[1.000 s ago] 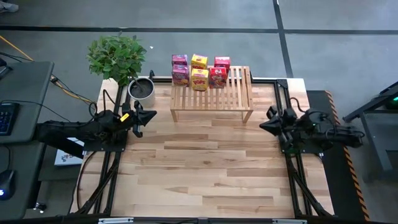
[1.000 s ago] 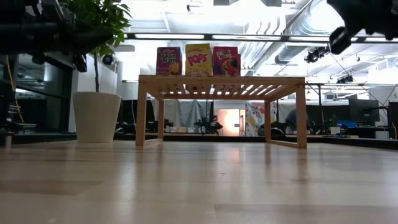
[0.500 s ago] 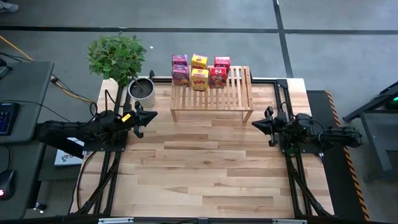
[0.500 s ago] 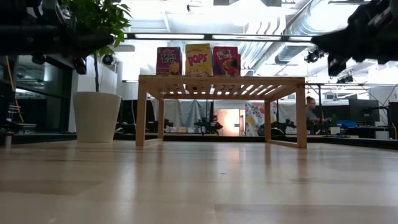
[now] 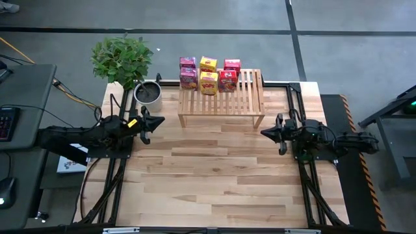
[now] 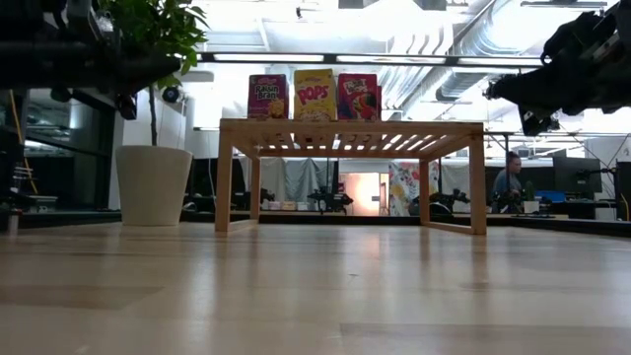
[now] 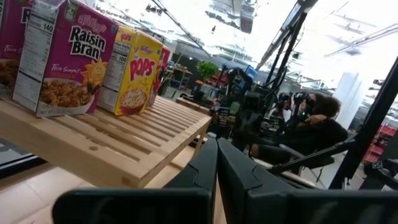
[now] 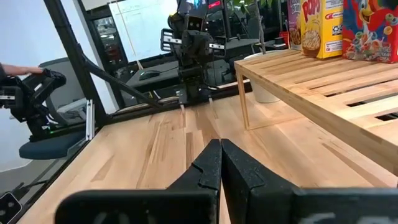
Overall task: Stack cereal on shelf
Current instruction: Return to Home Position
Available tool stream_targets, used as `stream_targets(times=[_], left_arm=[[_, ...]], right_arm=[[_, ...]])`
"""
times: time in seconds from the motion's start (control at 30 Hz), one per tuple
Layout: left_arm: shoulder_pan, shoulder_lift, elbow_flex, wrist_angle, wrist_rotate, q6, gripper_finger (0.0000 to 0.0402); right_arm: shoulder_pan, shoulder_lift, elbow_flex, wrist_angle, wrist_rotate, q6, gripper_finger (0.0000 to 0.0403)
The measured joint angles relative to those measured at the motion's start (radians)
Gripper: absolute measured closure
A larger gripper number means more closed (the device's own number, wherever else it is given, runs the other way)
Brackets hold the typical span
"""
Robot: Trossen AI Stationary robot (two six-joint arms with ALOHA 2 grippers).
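cereal point(image 5: 208, 73): six boxes upright on the 9 o'clock half of the shelf, in two rows of three. The order is pink, yellow, red, each colour paired front to back.
shelf point(image 5: 252, 97): stands at the table's 12 o'clock edge; its 3 o'clock half is bare slats.
progress: stacking looks complete, with no box seen off the shelf. Judged left to do — only parking the arms.
left end effector point(image 5: 158, 121): at 9 o'clock, above the wood and pointing toward centre. Its fingers point(image 7: 216, 168) are pressed together, pinching nothing.
right end effector point(image 5: 266, 132): at 3 o'clock, also pointing toward centre. Its fingers point(image 8: 219, 165) are pressed together and empty.
table point(image 5: 214, 182): light wood planks, with the arms' black frames along both sides.
plant point(image 5: 123, 57): leafy, in a white pot point(image 5: 148, 94) at the 11 o'clock corner, just beside the shelf.
room: open lab beyond the table — ceiling ducts, strip lights, desks. A person point(image 6: 509, 180) sits far behind.
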Motion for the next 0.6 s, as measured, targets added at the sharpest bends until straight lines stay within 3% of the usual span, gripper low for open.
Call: stream_targets(times=[0.1,0.27,0.6], left_arm=[[-0.003,-0.041,0.0,-0.049,0.0,0.0,0.0398],[0.01,-0.235,0.001,-0.195,0.001,0.0,0.0398],[-0.05,-0.234,0.0,-0.204,-0.03,0.0,0.0398]], right_arm=[[0.005,-0.012,0.0,0.002,-0.001,0.0,0.0403],[0.004,-0.012,0.0,0.0,0.0,0.0,0.0403],[0.002,0.0,0.0,-0.001,0.0,0.0,0.0402]])
